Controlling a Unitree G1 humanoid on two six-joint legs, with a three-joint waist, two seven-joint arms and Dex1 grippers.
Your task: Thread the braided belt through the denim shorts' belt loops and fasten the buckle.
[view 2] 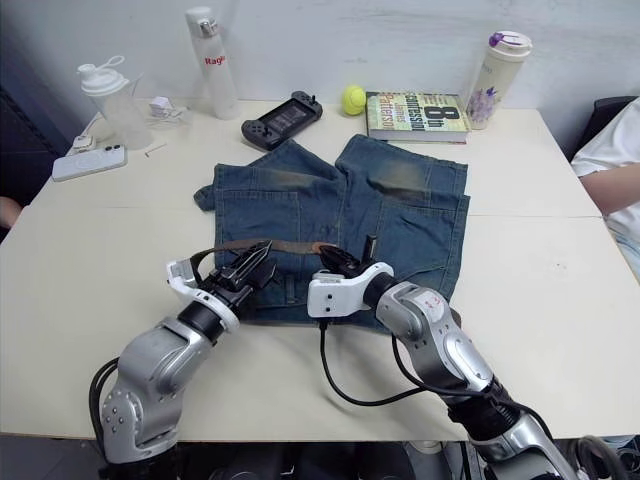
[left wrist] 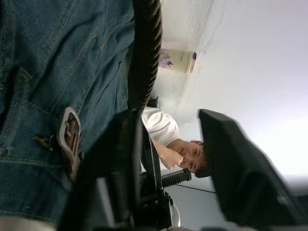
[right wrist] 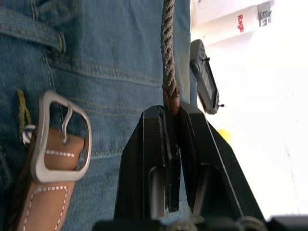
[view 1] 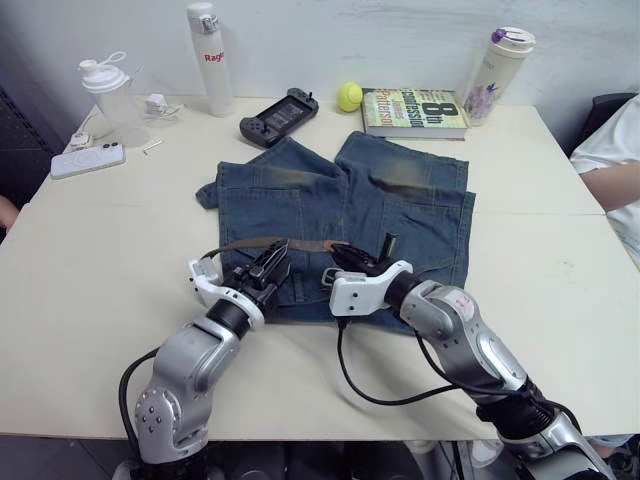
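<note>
braided dark-brown woven belt (view 1: 275,243) lies along the waistband of the faded blue denim shorts (view 1: 400,215), strung between both arms. right gripper (right wrist: 172,113) pinches its tip beside the silver buckle (right wrist: 60,137); left gripper (view 1: 268,268) stands open around the strap.

person (view 1: 615,165): cut off by frame edge | braided belt (view 1: 270,243): part hidden behind hands

Cream tabletop (view 1: 90,230) fills most of the frame, evenly lit. Plain white wall (view 1: 400,40) across the top. Dark chair back (view 1: 600,110) at upper right.
</note>
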